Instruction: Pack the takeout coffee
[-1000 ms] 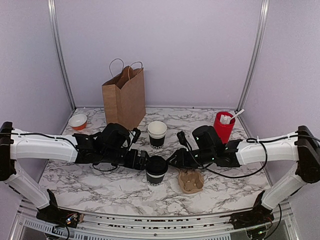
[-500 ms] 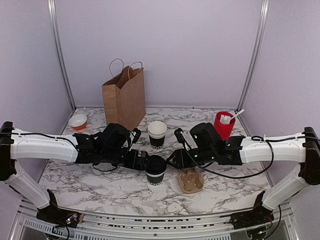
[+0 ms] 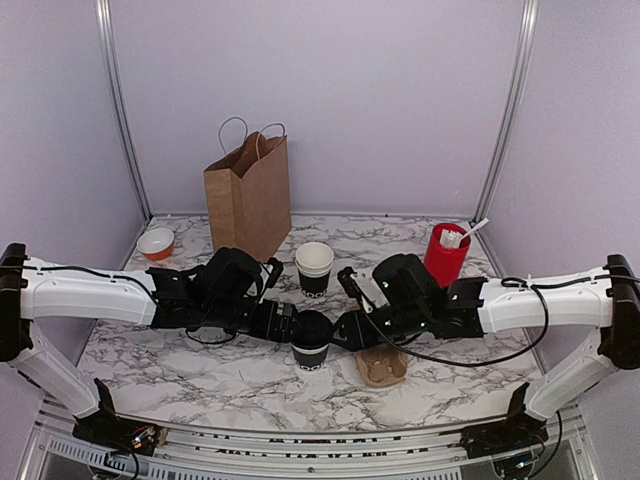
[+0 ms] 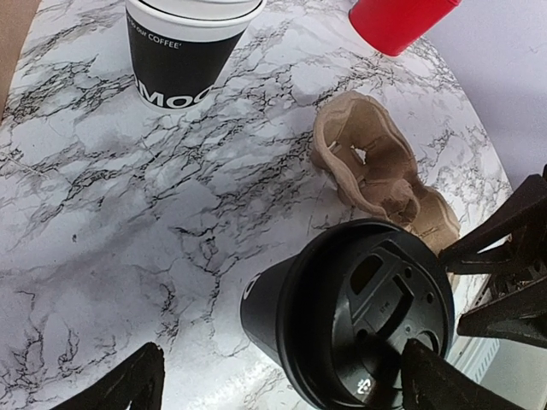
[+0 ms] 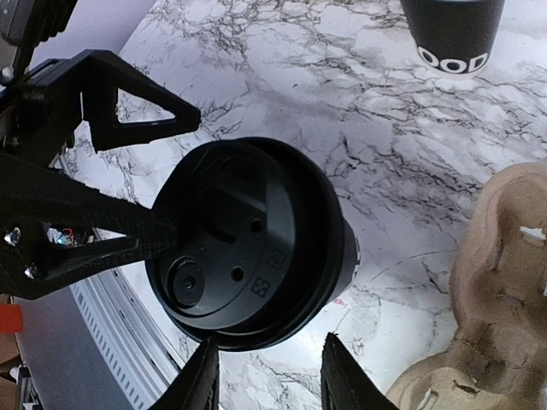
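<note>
Nearest you, the cardboard carrier (image 3: pixel 383 365) lies on the worktop (image 3: pixel 200 370). Just beside it the takeout coffee (image 3: pixel 312 342) stands upright, lid on. Your left gripper (image 4: pixel 280 363) flanks it, spread wide. Your right gripper (image 5: pixel 269 354) is partly apart, clamping nothing. Beyond are stacked cups (image 3: pixel 314 268) and a paper bag (image 3: pixel 250 195).

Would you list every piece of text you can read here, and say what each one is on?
"our COFFEE": small print on the stack of cups.
"OOD": large letters low on the same stack, partly cut off in the right wrist view.
Takeout coffee: the white lettering near its base is too small to read.
Lid: the embossed marks are unreadable.
</note>
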